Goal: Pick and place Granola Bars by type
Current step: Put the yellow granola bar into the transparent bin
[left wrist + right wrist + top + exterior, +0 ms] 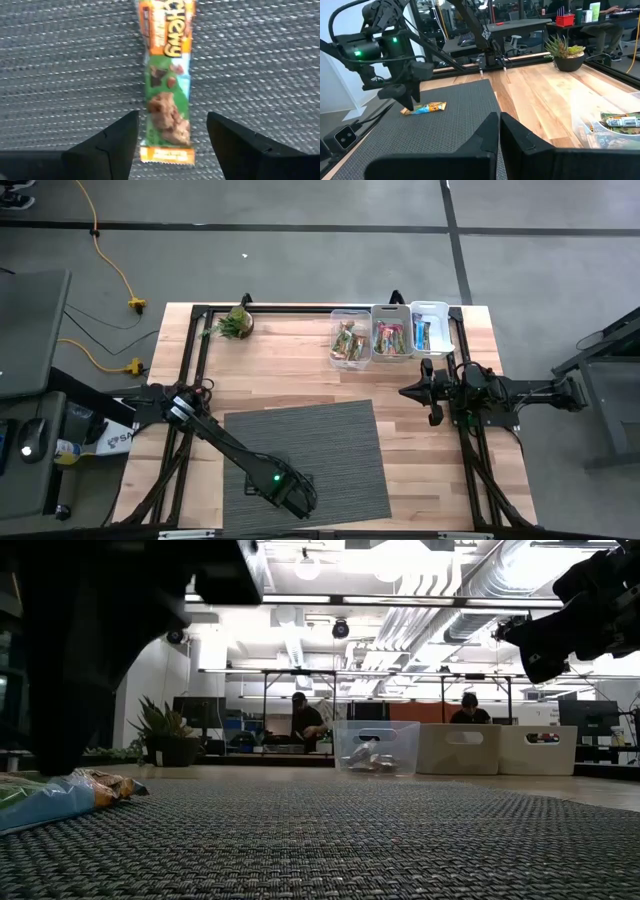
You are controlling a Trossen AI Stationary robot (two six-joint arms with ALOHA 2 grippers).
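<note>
One granola bar (167,95) in a green and orange wrapper lies flat on the grey woven mat (330,440). It also shows as a bar (427,108) in the right wrist view and as a bar (60,798) in the low view. My left gripper (172,116) is open and low over the mat's near part. Its fingers stand on either side of the bar's one end without touching it. My right gripper (405,392) is shut and waits above the table's right side. More bars lie sorted in three bins (392,335) at the far right.
A clear bin (350,340) and two white bins (432,330) stand in a row at the far edge. A small potted plant (237,323) sits at the far left. Bare wood (290,370) lies between the mat and the bins. People sit beyond the table.
</note>
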